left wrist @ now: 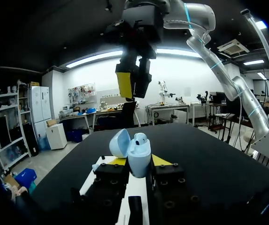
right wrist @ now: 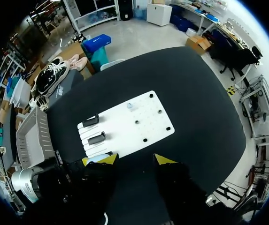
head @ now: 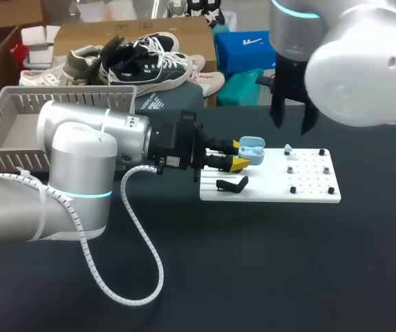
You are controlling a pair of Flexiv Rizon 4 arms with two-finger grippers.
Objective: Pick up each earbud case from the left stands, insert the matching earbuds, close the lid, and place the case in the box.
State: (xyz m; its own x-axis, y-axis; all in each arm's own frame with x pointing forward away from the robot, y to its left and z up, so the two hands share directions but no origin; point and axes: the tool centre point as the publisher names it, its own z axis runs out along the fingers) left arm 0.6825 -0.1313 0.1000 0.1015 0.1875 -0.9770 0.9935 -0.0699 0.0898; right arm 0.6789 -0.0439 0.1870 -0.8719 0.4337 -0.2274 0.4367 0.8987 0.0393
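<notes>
In left claw point(left wrist: 139, 161), earbud case point(left wrist: 137, 151), long axis pointing ahead (lid open)

Glossy plastic case point(left wrist: 139, 159), matt blk table point(head: 253, 277)

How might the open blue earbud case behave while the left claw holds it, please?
The earbud case looks like smooth, rounded hard plastic, so it may slip or twist in the left claw. Its hinged lid stands open and could swing or snap shut if bumped. It seems small and likely light; the earbud inside might jolt loose.
</notes>
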